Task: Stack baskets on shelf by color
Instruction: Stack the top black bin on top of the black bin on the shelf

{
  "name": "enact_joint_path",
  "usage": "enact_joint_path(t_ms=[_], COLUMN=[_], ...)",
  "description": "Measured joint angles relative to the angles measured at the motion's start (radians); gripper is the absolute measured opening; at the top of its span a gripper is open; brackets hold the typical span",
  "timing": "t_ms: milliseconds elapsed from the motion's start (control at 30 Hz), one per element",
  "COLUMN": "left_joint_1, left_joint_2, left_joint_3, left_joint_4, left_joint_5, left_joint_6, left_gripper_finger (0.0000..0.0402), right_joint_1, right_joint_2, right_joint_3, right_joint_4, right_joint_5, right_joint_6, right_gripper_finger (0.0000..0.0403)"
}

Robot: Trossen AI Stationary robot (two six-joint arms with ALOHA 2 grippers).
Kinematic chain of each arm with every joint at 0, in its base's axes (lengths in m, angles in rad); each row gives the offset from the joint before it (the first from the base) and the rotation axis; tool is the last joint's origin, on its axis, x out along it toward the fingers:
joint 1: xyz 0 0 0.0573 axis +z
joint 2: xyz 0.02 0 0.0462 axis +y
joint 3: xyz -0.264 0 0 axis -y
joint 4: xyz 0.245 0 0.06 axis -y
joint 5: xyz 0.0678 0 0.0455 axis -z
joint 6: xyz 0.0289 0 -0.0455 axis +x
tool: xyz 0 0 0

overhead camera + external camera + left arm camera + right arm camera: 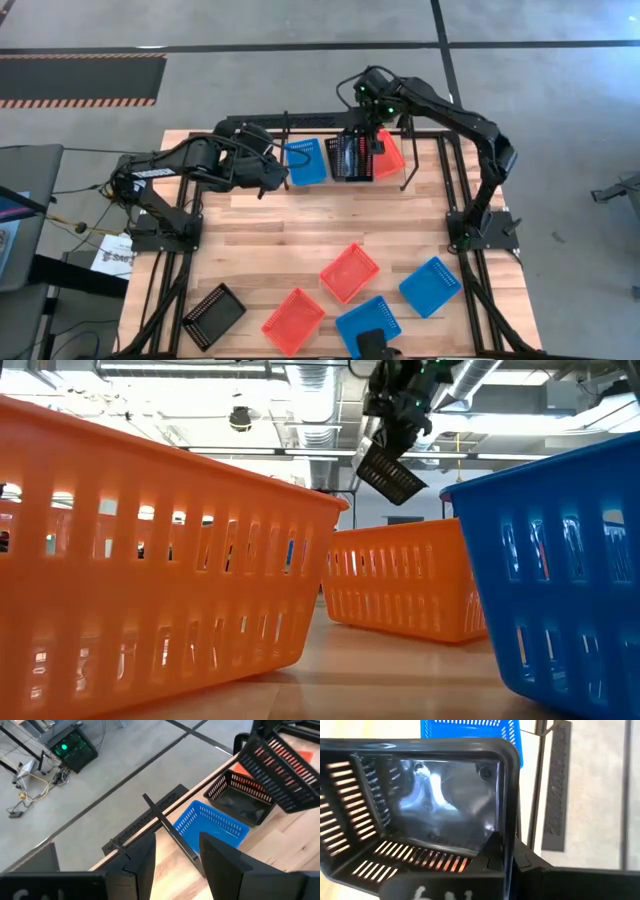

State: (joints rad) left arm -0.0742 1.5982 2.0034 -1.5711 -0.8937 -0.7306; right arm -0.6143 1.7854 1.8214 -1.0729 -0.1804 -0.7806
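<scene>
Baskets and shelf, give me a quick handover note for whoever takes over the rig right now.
Right gripper: shut on a black basket, tilted in the air above the shelf.
Left gripper: open, empty, beside the blue basket on the shelf.
Done: blue, another black basket and a red-orange basket on the shelf.
Left: set down the held one; one black, two red-orange, two blue wait on the table.

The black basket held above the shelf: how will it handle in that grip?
Black basket hangs tilted from the right gripper, pinched at one wall, so it may swing. It keeps its shape: probably stiff. Slotted, thin walls suggest light.
</scene>
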Motion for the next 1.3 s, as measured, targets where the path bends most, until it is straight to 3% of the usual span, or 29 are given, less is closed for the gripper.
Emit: enact_joint_path(t_ms=[200,667,1300], left_joint_1=[0.0,0.0,0.0], left_joint_2=[0.0,0.0,0.001], left_joint_3=[0.0,0.0,0.0], left_joint_4=[0.0,0.0,0.0], left_joint_5=[0.0,0.001,0.001], left_joint_6=[-0.041,-0.067,-0.048], left_gripper_finger=[0.0141,0.0141,0.0141], right_joint_1=[-0.017,-0.008,-0.071], right_joint_2=[0.084,0.326,0.364], right_joint_3=[0.027,0.35,0.36], right_joint_4=[0.006,-0.104,-0.161], right_joint_5=[-0.031,-0.085,-0.02], right_joint_6=[-0.042,-0.135,-0.134], right_gripper_finger=[0.0003,0.0003,0.0003])
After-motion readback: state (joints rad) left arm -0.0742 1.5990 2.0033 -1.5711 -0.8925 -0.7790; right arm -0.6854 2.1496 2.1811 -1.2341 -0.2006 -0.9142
